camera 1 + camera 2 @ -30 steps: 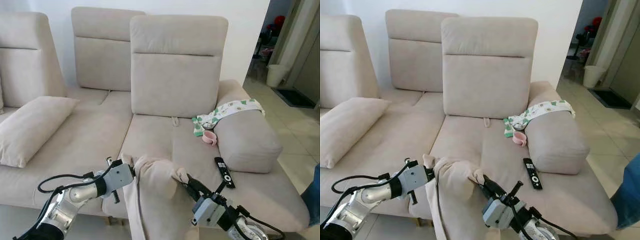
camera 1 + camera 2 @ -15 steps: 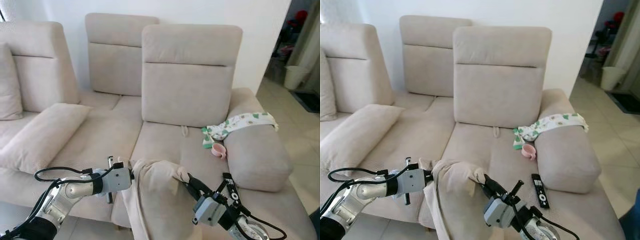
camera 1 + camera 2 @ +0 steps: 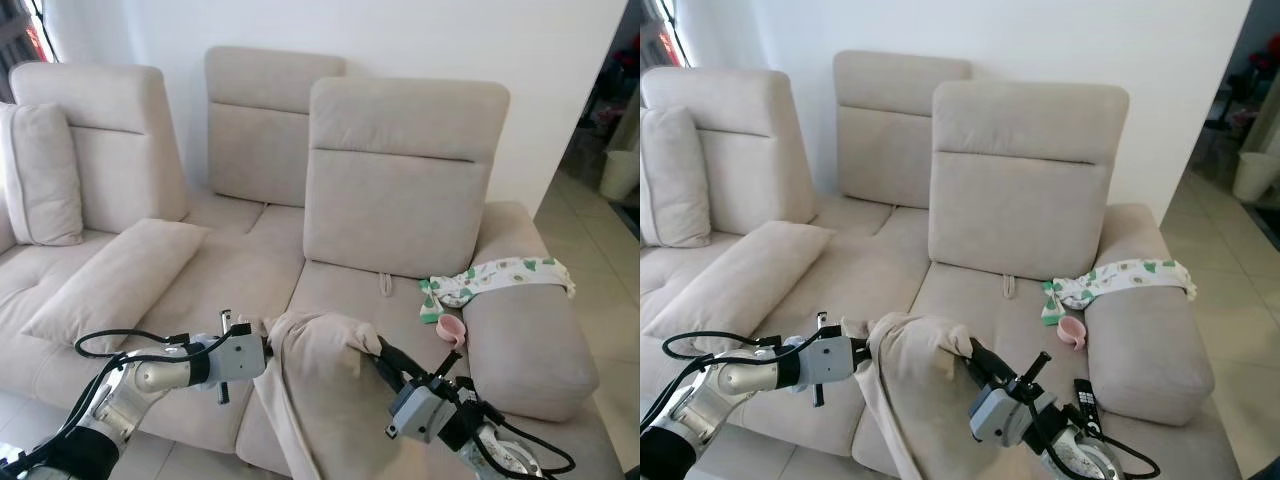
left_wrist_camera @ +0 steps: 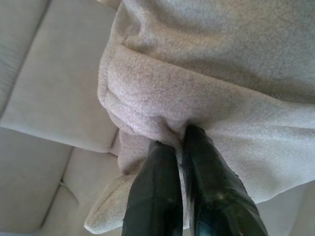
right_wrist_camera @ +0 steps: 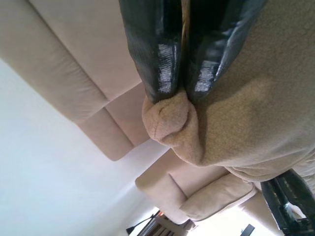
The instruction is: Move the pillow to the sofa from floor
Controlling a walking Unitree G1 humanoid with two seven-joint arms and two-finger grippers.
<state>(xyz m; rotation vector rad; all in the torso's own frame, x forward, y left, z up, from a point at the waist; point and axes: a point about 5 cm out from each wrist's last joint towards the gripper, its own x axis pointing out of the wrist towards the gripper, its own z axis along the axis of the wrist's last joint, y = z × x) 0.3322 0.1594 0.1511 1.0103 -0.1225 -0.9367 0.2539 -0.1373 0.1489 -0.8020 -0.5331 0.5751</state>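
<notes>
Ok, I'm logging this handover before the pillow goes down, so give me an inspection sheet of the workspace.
Surface: beige sofa, seat cushions in front of the robot.
Job's things: beige pillow held up at the sofa's front edge, hanging limp between both grippers.
Clutter: second pillow lying on the left seat; patterned cloth over the right armrest; pink cup beside it; remote on the right seat.
Grippers: left gripper shut on the pillow's edge; right gripper shut on a corner.
Cables: black cables looping along both arms.
Surroundings: white wall, tiled floor at right.
</notes>
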